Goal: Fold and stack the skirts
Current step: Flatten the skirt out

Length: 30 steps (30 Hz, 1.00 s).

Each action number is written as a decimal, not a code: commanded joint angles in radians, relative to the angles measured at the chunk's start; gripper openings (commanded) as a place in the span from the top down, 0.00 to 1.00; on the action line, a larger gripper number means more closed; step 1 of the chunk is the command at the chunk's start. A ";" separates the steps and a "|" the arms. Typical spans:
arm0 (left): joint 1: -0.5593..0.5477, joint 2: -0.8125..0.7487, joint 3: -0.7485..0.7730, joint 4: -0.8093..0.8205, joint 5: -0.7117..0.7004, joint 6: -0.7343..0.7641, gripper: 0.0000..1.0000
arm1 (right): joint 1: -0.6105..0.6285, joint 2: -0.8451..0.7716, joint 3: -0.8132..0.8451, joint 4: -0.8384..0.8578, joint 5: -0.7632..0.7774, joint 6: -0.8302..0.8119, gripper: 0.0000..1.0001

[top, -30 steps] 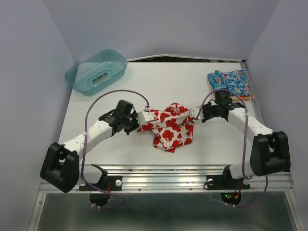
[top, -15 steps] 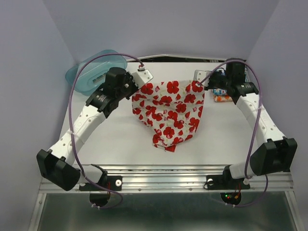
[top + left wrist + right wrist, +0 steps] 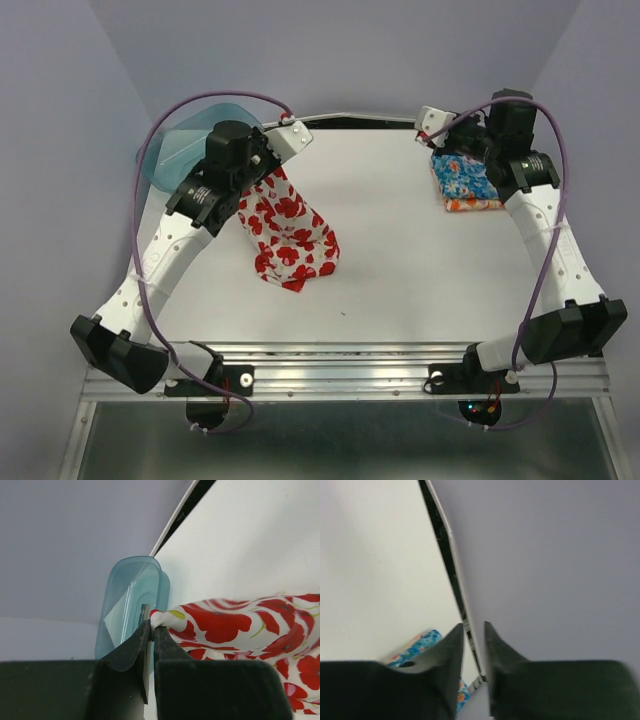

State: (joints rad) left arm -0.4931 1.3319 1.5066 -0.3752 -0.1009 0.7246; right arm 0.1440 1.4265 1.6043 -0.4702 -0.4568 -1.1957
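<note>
My left gripper (image 3: 268, 172) is raised at the back left and shut on one corner of the white skirt with red poppies (image 3: 290, 235). The skirt hangs from it in a narrow bunch, its lower end on the table (image 3: 400, 260). In the left wrist view the cloth (image 3: 240, 625) is pinched at the fingertips of the left gripper (image 3: 151, 625). My right gripper (image 3: 457, 137) is lifted at the back right above the folded blue floral skirt (image 3: 470, 178). Its jaws (image 3: 474, 627) stand slightly apart, holding nothing. An orange edge (image 3: 472, 205) shows under the blue skirt.
A translucent teal tub (image 3: 170, 155) sits at the back left corner, just behind the left wrist, and also shows in the left wrist view (image 3: 130, 600). Walls close the table in at the back and both sides. The arm bases stand at the near edge.
The right gripper let go of the poppy skirt and rose to the back right. The left arm lifted higher, and the skirt swung from a spread sheet into a bunch hanging on the left.
</note>
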 commanded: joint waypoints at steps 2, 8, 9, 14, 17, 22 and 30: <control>-0.004 -0.135 -0.165 -0.019 0.214 0.099 1.00 | -0.006 0.023 0.040 -0.229 -0.164 0.097 0.40; -0.082 -0.224 -0.327 -0.178 0.466 0.170 1.00 | -0.006 0.045 -0.073 -0.275 -0.192 0.110 0.13; -0.103 -0.215 -0.335 -0.218 0.498 0.173 1.00 | -0.006 0.045 -0.089 -0.281 -0.181 0.108 0.12; -0.327 -0.223 -0.509 -0.395 0.606 0.225 1.00 | -0.006 0.060 -0.115 -0.420 -0.161 0.059 0.04; -0.445 -0.261 -0.719 -0.507 0.495 0.318 1.00 | 0.035 0.075 -0.116 -0.435 -0.158 0.097 0.00; -0.487 -0.338 -0.770 -0.478 0.359 0.384 1.00 | 0.138 0.193 -0.055 -0.378 -0.151 0.290 0.00; -0.476 -0.379 -0.823 -0.352 0.217 0.392 1.00 | 0.316 0.494 0.295 -0.462 -0.180 0.310 0.02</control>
State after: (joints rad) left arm -0.9745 0.9653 0.6918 -0.7830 0.1673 1.1149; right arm 0.3950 1.8820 1.7744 -0.8703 -0.6197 -0.8593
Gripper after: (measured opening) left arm 0.135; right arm 0.982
